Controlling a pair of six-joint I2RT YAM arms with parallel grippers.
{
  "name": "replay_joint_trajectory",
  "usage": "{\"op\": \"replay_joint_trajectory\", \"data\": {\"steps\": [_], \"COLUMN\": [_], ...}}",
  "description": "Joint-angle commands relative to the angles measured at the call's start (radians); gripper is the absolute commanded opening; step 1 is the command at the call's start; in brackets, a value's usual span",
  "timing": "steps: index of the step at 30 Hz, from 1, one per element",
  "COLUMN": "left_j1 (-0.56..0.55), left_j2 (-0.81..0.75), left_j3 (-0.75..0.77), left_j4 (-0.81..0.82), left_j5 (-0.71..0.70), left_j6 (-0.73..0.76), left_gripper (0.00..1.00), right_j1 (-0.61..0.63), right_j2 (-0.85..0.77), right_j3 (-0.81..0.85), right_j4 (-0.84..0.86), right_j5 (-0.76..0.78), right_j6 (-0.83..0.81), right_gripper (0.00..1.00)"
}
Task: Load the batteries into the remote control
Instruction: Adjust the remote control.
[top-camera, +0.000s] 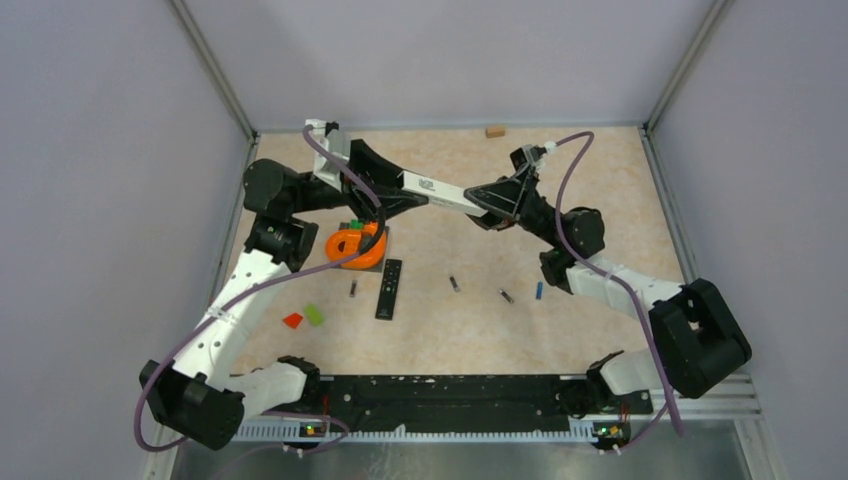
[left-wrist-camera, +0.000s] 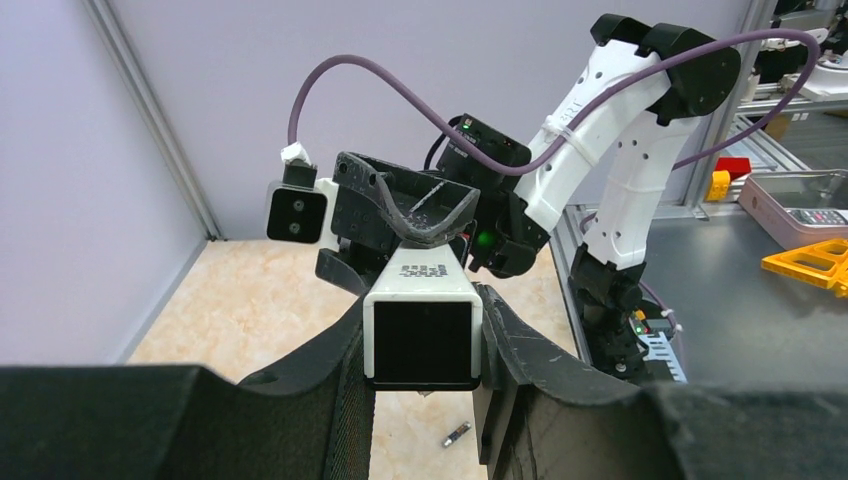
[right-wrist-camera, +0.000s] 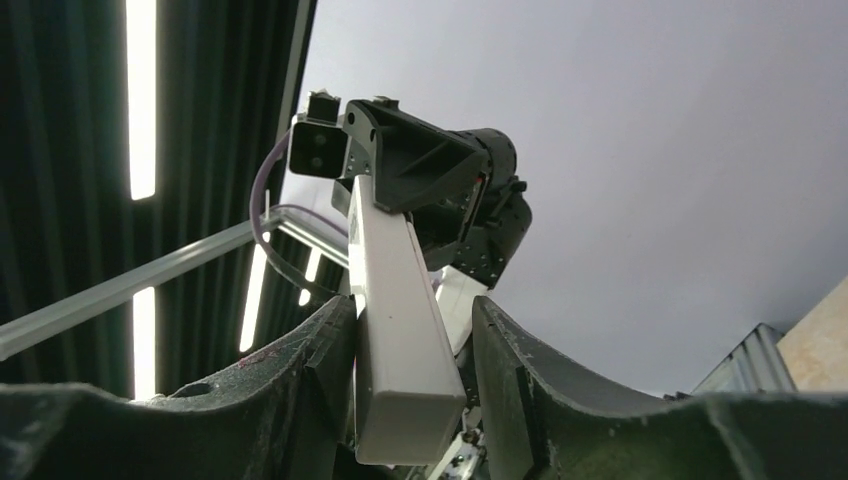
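Observation:
A long white box hangs in the air between both arms. My left gripper is shut on one end of it. My right gripper stands round the other end: one finger touches it and a gap shows at the other finger. On the table below lie several batteries: a dark one, two more and a blue one. The left wrist view shows one battery under the jaws.
A black remote lies on the table between the batteries. An orange ring-shaped object sits on a dark pad under the left arm. Red and green blocks lie front left, a wooden block at the back wall.

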Motion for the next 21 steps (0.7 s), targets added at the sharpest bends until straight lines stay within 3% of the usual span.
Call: {"op": "replay_joint_trajectory", "data": {"steps": [1,6,10,16,19,21], "left_j1": [0.004,0.004,0.006,0.042,0.064,0.077], "left_j2": [-0.017,-0.017,0.001,0.003,0.009,0.007], "left_j3": [0.009,0.026,0.054,0.058,0.048,0.036], "left_j4": [0.122,0.123,0.133,0.162,0.212,0.238], "left_j5": [0.017,-0.028,-0.068,-0.1,-0.103,-0.104], "left_j6": [-0.057,-0.105,-0.161,-0.202,-0.246,-0.268], "left_gripper": [0.0,0.0,0.0,0.0,0.0,0.0], "right_j1": [0.012,0.01,-0.003,-0.028,-0.036,-0.038], "right_j2": [0.003,0.024,0.046,0.071,0.057,0.023], "right_j3": [0.036,0.02,-0.033,-0.077,-0.087,-0.108], "right_j4": [0.126,0.176,0.271,0.358,0.301,0.161], "right_j5": [-0.008,-0.005,0.01,0.036,0.035,0.048], "right_j6": [0.048,0.056,0.088,0.118,0.102,0.058], "right_gripper": [0.43,0.19,0.12,0.2,0.26,0.3]}}
